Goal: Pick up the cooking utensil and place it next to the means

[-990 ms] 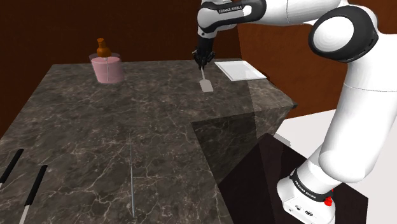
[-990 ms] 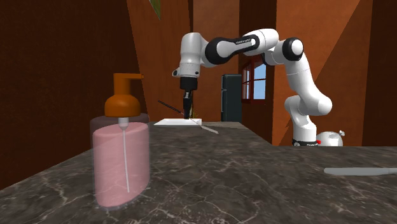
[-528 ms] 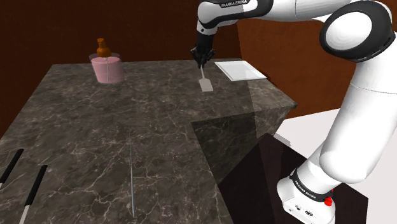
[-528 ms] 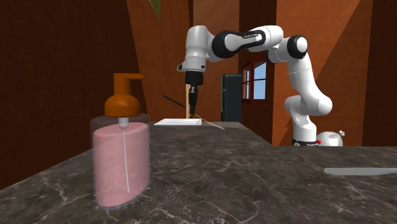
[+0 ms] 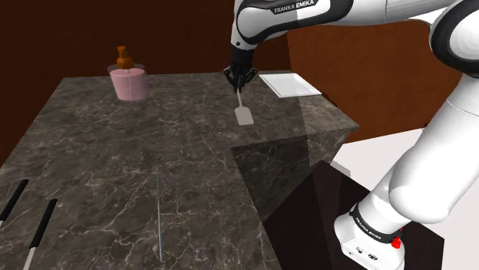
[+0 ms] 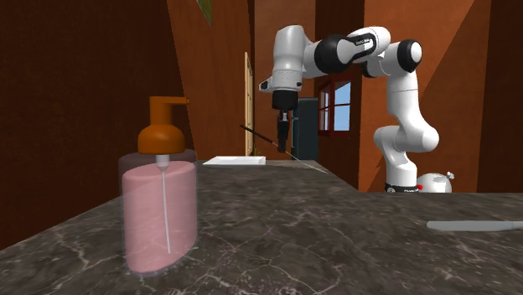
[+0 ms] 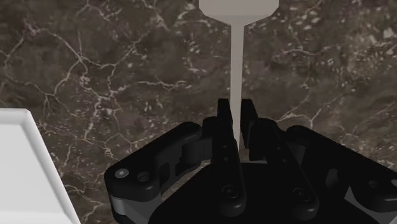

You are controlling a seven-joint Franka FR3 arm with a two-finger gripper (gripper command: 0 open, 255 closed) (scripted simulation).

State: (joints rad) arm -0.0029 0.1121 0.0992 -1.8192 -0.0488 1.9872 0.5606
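Nearest the shoulder camera, the white arm (image 5: 430, 161) rose from its stand at the lower right and reached up and left over a dark marble table (image 5: 115, 153). At the table's near left edge lay two black-handled tools (image 5: 40, 230), side by side and not touching. A thin grey rod (image 5: 157, 218) lay flat to their right; the type of these items could not be determined. Further back, toward the table's far right, the end effector (image 5: 239, 78) pointed downward and was closed on the thin handle of a pale grey spatula (image 5: 244, 115). The wrist view confirmed both black fingers (image 7: 222, 114) pressed against the handle, one on each side. The spatula hung from the grip with its flat blade lowest and toward the shoulder camera, over the marble; contact between blade and table could not be confirmed. Just beside the end effector, on the shoulder view's right, a white tray (image 5: 290, 84) lay flat on the table, apart from the spatula. At the far left corner a pink soap dispenser (image 5: 129, 83) with a brown pump stood upright, well apart from the spatula and the tray. A brown wall (image 5: 361, 84) stood behind the table.
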